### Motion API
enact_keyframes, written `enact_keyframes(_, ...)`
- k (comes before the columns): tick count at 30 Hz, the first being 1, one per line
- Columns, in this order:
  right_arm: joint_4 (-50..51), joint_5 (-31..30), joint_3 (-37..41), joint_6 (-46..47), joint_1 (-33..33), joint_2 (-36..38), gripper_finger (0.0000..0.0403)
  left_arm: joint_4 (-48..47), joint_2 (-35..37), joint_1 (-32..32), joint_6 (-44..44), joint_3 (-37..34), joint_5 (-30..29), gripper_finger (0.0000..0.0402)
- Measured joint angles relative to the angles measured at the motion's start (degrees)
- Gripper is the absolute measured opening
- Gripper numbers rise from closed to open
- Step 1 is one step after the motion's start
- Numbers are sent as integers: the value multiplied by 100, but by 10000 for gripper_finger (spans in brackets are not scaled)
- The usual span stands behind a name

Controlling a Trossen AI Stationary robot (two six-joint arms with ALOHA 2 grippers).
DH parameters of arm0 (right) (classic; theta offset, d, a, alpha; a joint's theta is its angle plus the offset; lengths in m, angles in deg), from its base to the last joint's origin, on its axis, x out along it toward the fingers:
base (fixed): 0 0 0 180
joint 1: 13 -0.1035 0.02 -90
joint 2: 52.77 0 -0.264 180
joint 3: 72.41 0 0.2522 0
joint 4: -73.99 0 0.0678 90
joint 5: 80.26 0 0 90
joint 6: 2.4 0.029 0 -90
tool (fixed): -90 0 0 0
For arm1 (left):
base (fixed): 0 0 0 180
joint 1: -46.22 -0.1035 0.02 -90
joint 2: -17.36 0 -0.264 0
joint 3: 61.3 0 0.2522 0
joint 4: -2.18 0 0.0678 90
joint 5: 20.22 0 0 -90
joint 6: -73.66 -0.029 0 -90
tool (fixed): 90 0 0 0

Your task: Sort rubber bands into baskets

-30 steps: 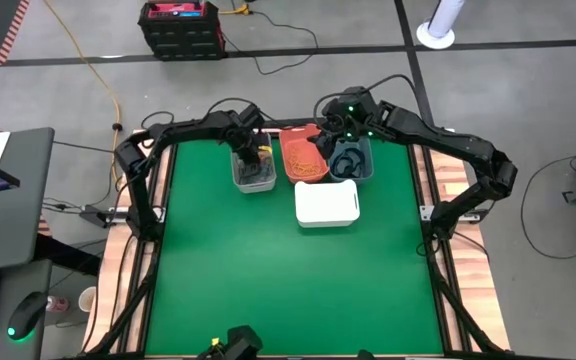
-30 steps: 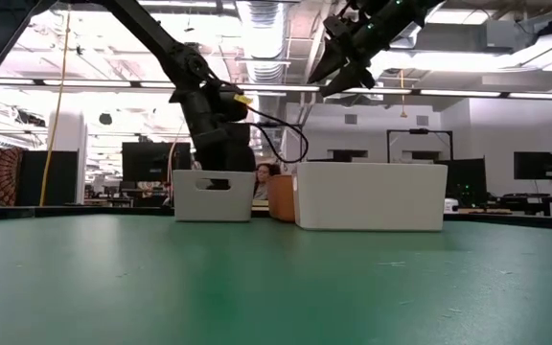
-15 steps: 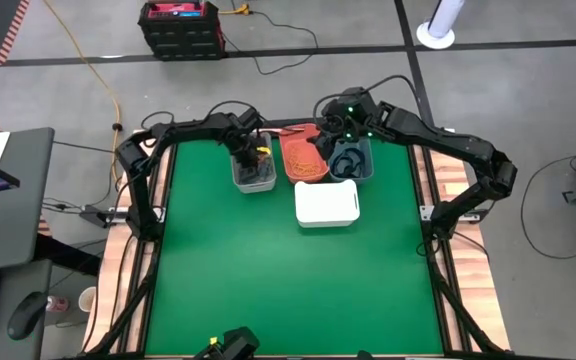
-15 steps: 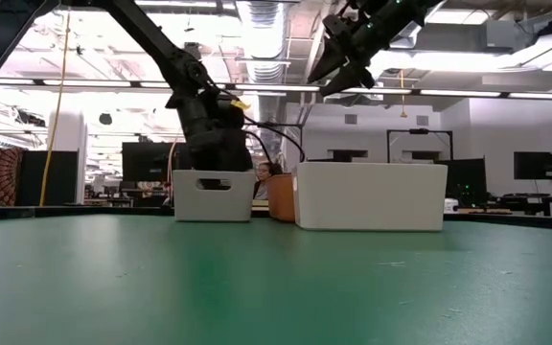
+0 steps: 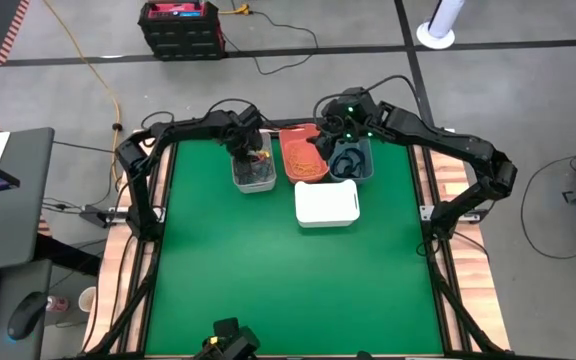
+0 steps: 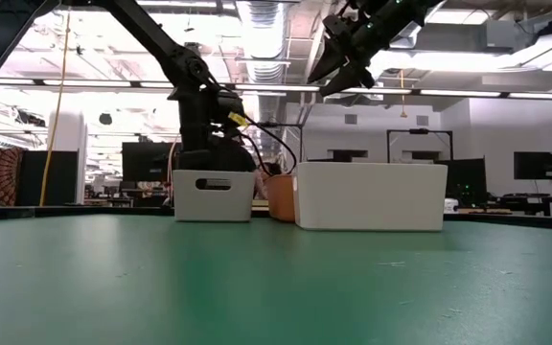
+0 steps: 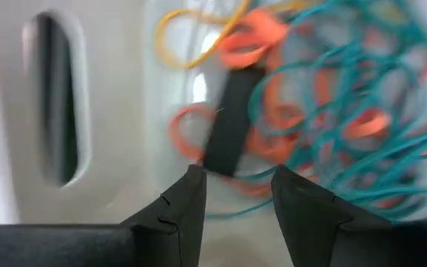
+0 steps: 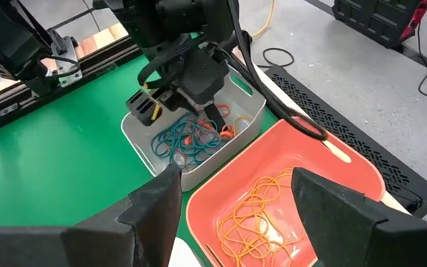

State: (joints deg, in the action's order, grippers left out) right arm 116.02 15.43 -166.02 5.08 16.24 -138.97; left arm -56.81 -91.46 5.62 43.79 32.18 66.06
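Left claw [image 7: 236,196]: down inside the light grey basket [image 8: 245,130], fingers parted with an empty gap between them; nothing is held.
Rubber bands in grey basket [image 7: 325,111]: a tangled heap of teal, orange-red and yellow loops on the basket floor, just ahead of the left claw's fingertips [image 7: 191,185] and not between them; a dark flat strip [image 7: 228,122] lies among the loops, straight in front of the gap.
Right claw [image 8: 232,200]: raised above the far end of the desk [image 5: 268,270], over the edge where the coral basket [image 8: 347,178] meets the slate-blue one; fingers spread wide, holding nothing.
Rubber bands in coral basket [image 8: 262,215]: a loose pile of yellow-orange loops, below and just ahead of the right claw.
Slate-blue basket [image 5: 353,160]: beside the coral one, with dark bands inside, under the right arm.
White basket [image 5: 326,202]: nearer on the desk, in front of the coral and slate-blue baskets, apart from both claws.
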Motion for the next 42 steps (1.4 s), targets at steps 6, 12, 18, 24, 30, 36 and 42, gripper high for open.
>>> enact_keyframes(6,0,0,0,46,-80,0,281,598,2,-114,-93,-73,246,144)
enact_keyframes(12,-2,-94,2,61,-223,0,281,793,2,-284,-555,-139,574,144)
enact_keyframes(18,-64,-151,2,63,-297,0,281,1121,1,-369,-888,-444,619,144)
enact_keyframes(24,-66,-153,2,66,-298,-2,281,1328,1,-361,-952,-728,628,144)
enact_keyframes(30,-114,-153,2,66,-298,-2,281,1336,0,-330,-978,-774,647,133)
enact_keyframes(36,-136,-153,2,67,-298,-2,281,1347,2,-330,-873,-766,661,24)
enact_keyframes(42,-133,-152,2,63,-262,-2,281,708,46,-330,-446,-262,620,5)
